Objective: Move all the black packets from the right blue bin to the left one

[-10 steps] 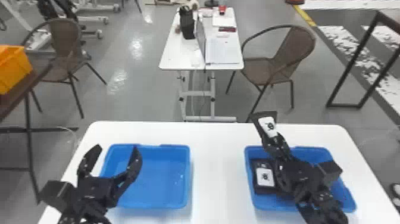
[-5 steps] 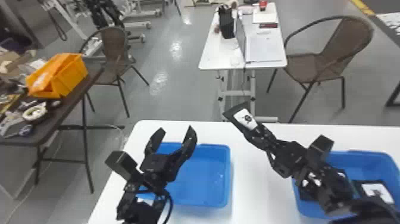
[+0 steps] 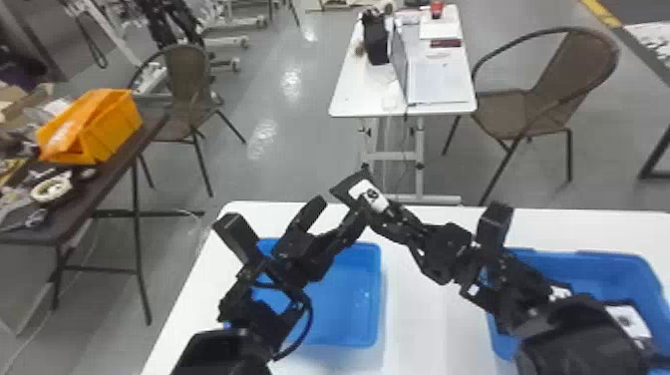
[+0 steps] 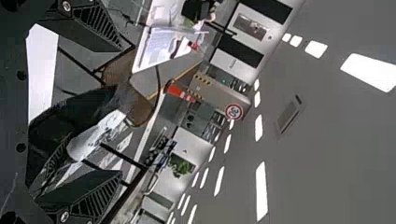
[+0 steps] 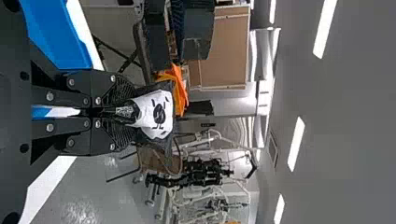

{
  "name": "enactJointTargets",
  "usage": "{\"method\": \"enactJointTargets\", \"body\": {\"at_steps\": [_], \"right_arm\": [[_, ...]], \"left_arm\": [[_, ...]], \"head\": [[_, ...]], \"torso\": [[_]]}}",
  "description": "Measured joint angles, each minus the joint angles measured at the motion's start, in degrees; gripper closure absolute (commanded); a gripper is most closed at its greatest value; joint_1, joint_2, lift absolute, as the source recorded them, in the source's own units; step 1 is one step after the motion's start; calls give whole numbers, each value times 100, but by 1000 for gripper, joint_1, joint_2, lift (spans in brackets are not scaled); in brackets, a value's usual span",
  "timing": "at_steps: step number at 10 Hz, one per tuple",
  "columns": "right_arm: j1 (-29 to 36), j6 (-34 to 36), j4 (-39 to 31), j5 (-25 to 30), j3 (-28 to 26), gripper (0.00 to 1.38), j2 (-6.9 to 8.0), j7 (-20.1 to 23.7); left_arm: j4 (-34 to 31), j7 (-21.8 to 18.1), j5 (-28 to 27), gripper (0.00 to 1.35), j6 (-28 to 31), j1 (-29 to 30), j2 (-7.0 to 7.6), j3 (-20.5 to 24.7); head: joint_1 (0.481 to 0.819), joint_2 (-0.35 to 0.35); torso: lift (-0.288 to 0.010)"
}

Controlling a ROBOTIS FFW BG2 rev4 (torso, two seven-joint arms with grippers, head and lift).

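Up above the white table point(image 3: 423, 344), between 2 blue bins: 1 black packet point(image 3: 368, 194) with a white label, grasped near 1 end by the right gripper point(image 5: 123, 112), with both fingers closed down on that end. Just beside the packet, on the robot's left: the left gripper point(image 3: 340, 209), empty, with its 2 fingers spread wide. Below that gripper, partly hidden behind the arm: the left blue bin point(image 3: 351, 304), bare in its visible part. Back at the robot's right, partly behind the right arm: the right blue bin point(image 3: 615, 267), with at least 1 more black packet inside, marked by its white label point(image 3: 629, 321). Judged as a pass from hand to hand, not far into the whole task. Key relation: packet's long axis running on from the right fingers, free end outward, close to the opening of the left gripper. Hard to tell, from the dark shapes in the left wrist view, how deep between the left fingers. Next, by this judgement: bring the free end well between the left fingers, close on it, and only then loosen the right grip. Main risks: pinching just a corner, bending the soft-looking packet, or knocking fingers together at such close quarters.
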Motion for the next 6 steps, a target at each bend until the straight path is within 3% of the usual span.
{"method": "enactJointTargets", "body": {"at_steps": [3,4,5,6], "right_arm": [[-177,197,-131,-209,412,1274,-25,47],[-177,234,-134,-213,419,1274,-24,52],[-177,265,-134,-215,420,1274,-21,57],[-175,283,-117,-226,421,1274,-20,59]], "left_arm": [[88,-41,37,145,278,-121,-72,3],[98,-42,38,771,375,-150,-78,5],[89,-31,-10,1234,495,-183,-66,8],[72,25,1,1220,656,-193,-74,38]], "head": [[695,214],[695,213],[695,212],[695,211]], "torso": [[0],[0],[0],[0]]}}
